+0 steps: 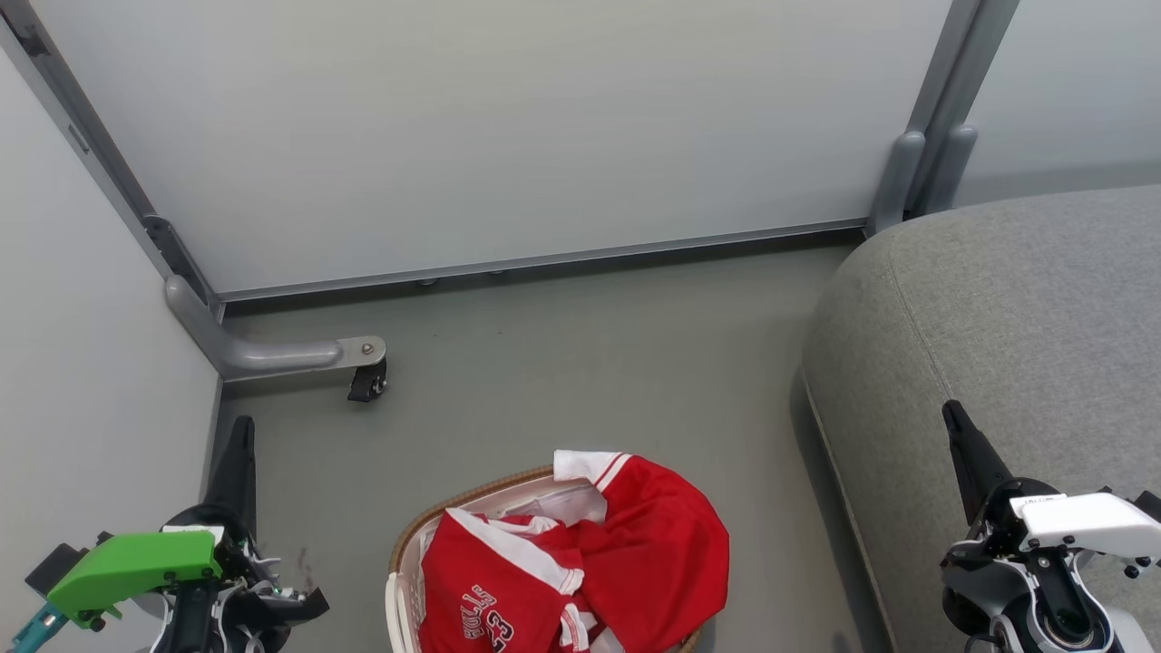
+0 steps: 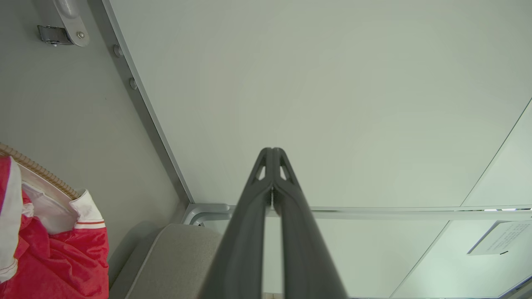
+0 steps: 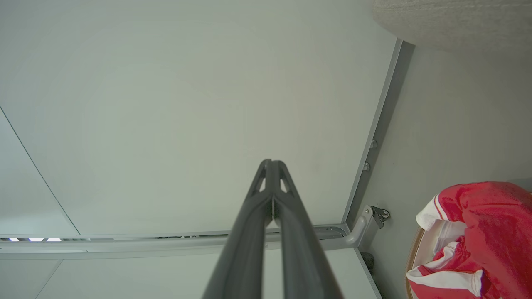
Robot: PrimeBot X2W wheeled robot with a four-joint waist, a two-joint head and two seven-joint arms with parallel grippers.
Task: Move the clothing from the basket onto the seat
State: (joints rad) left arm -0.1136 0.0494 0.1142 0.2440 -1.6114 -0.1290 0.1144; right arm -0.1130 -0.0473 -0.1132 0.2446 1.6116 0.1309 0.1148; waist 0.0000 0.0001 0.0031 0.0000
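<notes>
The biggest thing in front of me is the pale partition panel (image 1: 508, 136), framed in grey metal, which closes off the far side of the space, with another panel down my left. Below it lies the grey-green floor (image 1: 590, 363). On my right the seat (image 1: 1016, 308), a big grey upholstered cushion with a rounded edge and a seam, takes up the right side of the head view, and nothing lies on the part of it I can see. The basket (image 1: 472, 494) stands on the floor at the bottom centre, just to the left of the seat, and its brown woven rim shows at the far side. The clothing (image 1: 635, 553) is in the basket: red garments with white stripes and white lettering, heaped up, with one fold draped over the rim on the seat side. The left gripper (image 1: 241, 426) hangs at the lower left beside the side panel, well apart from the basket. Its two dark fingers are pressed together to the tip and have hold of nothing, as the left wrist view (image 2: 272, 150) confirms. The right gripper (image 1: 952, 413) hovers over the front edge of the seat, its jaws likewise closed right up and empty, which the right wrist view (image 3: 271, 162) also shows. A small black caster (image 1: 367, 381) sits under the partition's foot at the far left.
</notes>
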